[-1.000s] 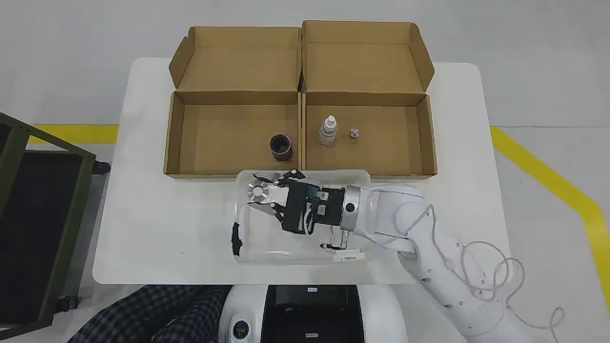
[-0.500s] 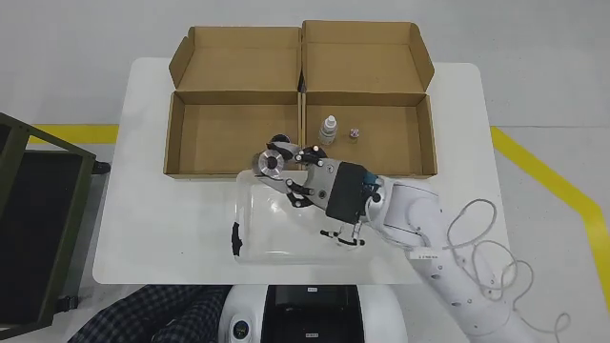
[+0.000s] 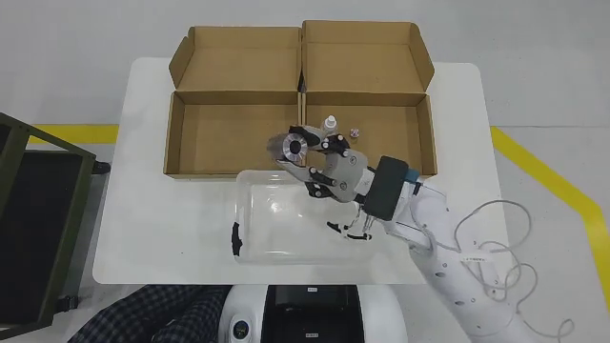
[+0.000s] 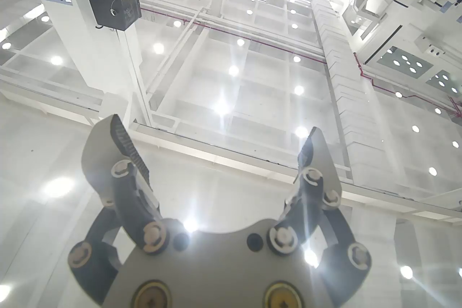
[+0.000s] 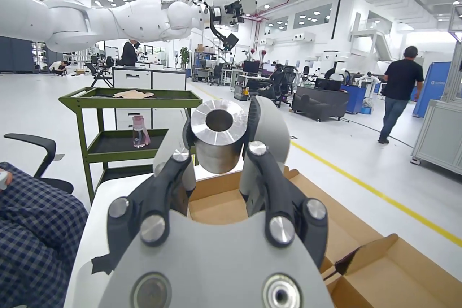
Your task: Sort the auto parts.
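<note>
My right gripper (image 3: 296,149) is shut on a silver metal cylinder (image 3: 293,145) with a bored centre, held above the near right corner of the left cardboard box (image 3: 205,138). In the right wrist view the cylinder (image 5: 218,139) sits upright between the fingers (image 5: 265,129), above the box edge. A small white bottle (image 3: 329,126) and a tiny part (image 3: 354,132) lie in the right cardboard box (image 3: 400,143). The clear plastic bin (image 3: 240,219) stands in front of the boxes. My left gripper (image 4: 216,139) is open, holds nothing and points at the ceiling.
Both boxes have their lids folded back at the far side of the white table (image 3: 143,210). A green cart (image 3: 38,229) stands off the table's left side. The left arm (image 5: 144,18) is raised high above the work area.
My right gripper has lifted the silver cylinder out of the clear bin and carried it away from the robot, to the near edge of the left box. A dark ring in that box is now hidden.
</note>
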